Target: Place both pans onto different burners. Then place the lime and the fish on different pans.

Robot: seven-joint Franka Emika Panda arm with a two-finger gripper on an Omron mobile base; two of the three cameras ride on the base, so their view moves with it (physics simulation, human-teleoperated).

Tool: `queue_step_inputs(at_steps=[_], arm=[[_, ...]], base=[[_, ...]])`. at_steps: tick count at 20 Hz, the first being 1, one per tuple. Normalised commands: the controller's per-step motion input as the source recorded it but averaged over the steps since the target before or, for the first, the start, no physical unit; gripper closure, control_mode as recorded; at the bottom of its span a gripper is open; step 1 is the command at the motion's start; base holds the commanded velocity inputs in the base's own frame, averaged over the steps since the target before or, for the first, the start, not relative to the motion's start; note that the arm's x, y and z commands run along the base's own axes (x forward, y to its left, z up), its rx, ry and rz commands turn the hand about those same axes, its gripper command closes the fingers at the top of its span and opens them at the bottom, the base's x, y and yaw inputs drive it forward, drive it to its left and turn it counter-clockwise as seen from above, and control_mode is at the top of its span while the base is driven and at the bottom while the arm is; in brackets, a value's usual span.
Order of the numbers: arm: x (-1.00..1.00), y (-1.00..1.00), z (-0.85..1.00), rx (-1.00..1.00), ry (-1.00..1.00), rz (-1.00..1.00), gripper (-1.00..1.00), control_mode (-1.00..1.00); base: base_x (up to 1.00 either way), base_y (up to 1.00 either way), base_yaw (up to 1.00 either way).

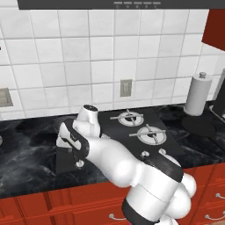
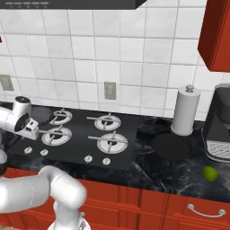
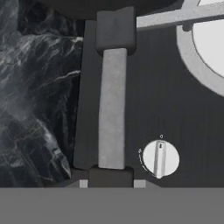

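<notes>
**Pan handle in the jaws at the cooktop's left edge**

Jaws are closed together on the near end of the long handle [image 3: 112, 105] of the grey pan [image 3: 105, 4]. In the hand view the handle runs straight up from between them to the pan's dark rim. It lies along the left edge of the cooktop [image 2: 81, 134], where the black glass meets the marbled table [image 2: 148, 173]. Whether the pan is resting on the glass or lifted off it cannot be told.

Just right of the handle, on the cooktop, sits a silver knob [image 3: 161, 158]. A small "0" is printed above it, the only writing that can be read. Beyond the knob is the ring of the front left burner [image 3: 192, 57].

In the right base view the other three burners stand bare: back left [image 2: 60, 117], back right [image 2: 107, 121] and front right [image 2: 112, 142].

The black pan [image 2: 173, 146] rests on the table just right of the cooktop, its handle pointing toward the front edge. The lime [image 2: 210, 173] lies on the table further right of the cooktop, past that pan and apart from it.

A paper towel roll [image 2: 185, 112] stands upright behind the black pan. A dark coffee machine [image 2: 220, 130] is well right of the cooktop. A wall outlet [image 2: 109, 90] sits in the tiles above the cooktop's back edge.
</notes>
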Motion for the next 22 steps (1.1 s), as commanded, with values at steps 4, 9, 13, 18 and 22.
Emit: queue_step_inputs(at_steps=[4,9,13,18,22], arm=[[-0.04,-0.33,0.00,0.06,0.00,-0.09,1.00,-1.00],[-0.03,-0.25,0.00,0.01,0.00,-0.08,1.00,-1.00],[-0.01,-0.19,0.00,0.00,0.00,-0.08,1.00,-1.00],[-0.04,-0.15,0.00,0.00,0.00,-0.09,1.00,-1.00],[-0.16,-0.10,-0.01,0.00,0.02,-0.08,1.00,-1.00]], base=[[0.00,0.00,0.00],[0.00,0.00,0.00],[0.00,0.00,0.00],[0.00,0.00,0.00],[0.00,0.00,0.00]])
